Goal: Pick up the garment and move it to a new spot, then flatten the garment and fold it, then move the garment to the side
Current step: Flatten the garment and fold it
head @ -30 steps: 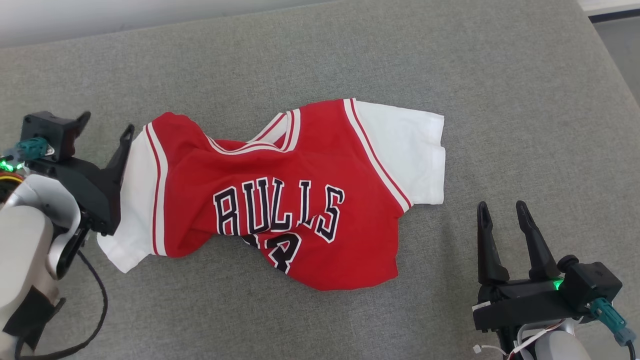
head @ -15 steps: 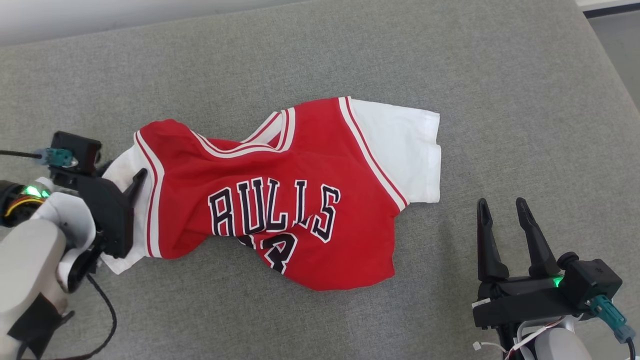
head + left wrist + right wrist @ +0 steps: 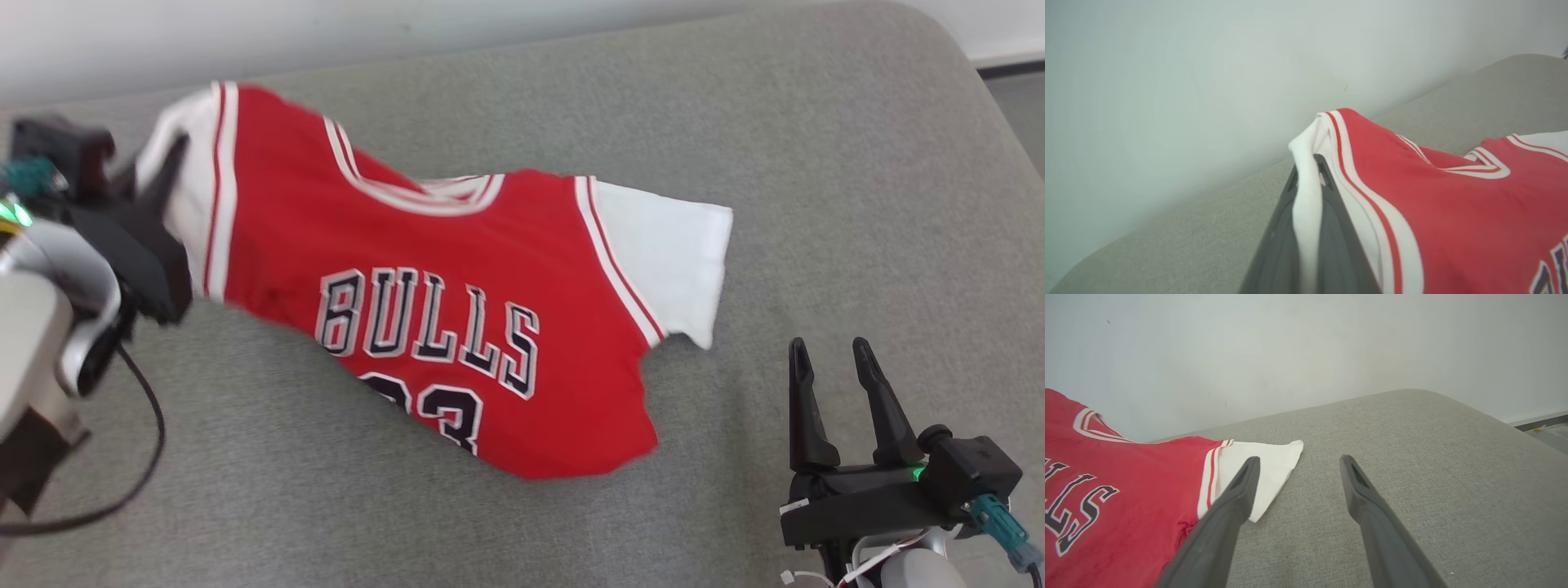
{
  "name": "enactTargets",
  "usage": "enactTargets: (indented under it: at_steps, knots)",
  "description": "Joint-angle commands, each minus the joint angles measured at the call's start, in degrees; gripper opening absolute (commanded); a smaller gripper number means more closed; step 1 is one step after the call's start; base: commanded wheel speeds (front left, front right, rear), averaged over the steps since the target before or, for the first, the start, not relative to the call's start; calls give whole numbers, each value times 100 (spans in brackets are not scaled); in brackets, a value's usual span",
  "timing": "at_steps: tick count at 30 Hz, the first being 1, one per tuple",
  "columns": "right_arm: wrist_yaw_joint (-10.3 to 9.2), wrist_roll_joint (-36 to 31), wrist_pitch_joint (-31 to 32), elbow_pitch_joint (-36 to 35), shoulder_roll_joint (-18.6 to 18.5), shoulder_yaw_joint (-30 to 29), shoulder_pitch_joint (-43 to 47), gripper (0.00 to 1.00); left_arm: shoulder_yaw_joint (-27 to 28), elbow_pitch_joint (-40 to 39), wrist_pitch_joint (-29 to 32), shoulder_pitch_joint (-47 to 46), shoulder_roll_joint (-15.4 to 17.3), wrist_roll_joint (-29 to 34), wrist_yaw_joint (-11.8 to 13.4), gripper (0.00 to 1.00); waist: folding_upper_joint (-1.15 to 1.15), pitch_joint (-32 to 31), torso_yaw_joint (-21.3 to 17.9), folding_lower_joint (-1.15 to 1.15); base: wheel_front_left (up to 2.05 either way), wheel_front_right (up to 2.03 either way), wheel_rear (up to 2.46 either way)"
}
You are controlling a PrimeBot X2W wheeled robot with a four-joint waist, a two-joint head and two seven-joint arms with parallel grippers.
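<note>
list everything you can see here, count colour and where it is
Bulls jersey: one, red with white sleeves and dark lettering, number 23, spread across the middle of the padded surface, its left end raised off it
padded surface: one, grey fabric, under the jersey and both grippers
wall: one, white, along the far edge of the surface
floor: a grey strip past the surface's far right corner
cable: one, black, looping below the left arm
left gripper: one, dark, far left, shut on the jersey's white left sleeve
right gripper: one, dark, lower right, open, holding nothing, right of the jersey
</note>
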Motion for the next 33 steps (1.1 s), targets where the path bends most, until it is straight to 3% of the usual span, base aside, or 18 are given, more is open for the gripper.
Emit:
enactTargets:
  at_steps: [1, 10, 22, 33]
  knots:
    - [-13, -34, -2, 1, 2, -18, 53, 100, 47, -46, -124, -170, 56, 114, 69, 0, 0, -146, 149, 0, 0, 0, 0]
    - [-13, -27, -2, 43, 2, 2, 195, 100, 126, -422, -422, -1284, 199, 636, 248, 0, 0, -453, 316, 0, 0, 0, 0]
    - [-13, 85, -2, 45, 2, 44, 307, 100, -116, -473, -163, -3059, -65, 1220, 57, 0, 0, -670, 117, 0, 0, 0, 0]
    - [-13, 114, -2, 64, 2, 33, 309, 100, -422, -454, -266, -2630, -709, 995, 98, 0, 0, -600, -2, 0, 0, 0, 0]
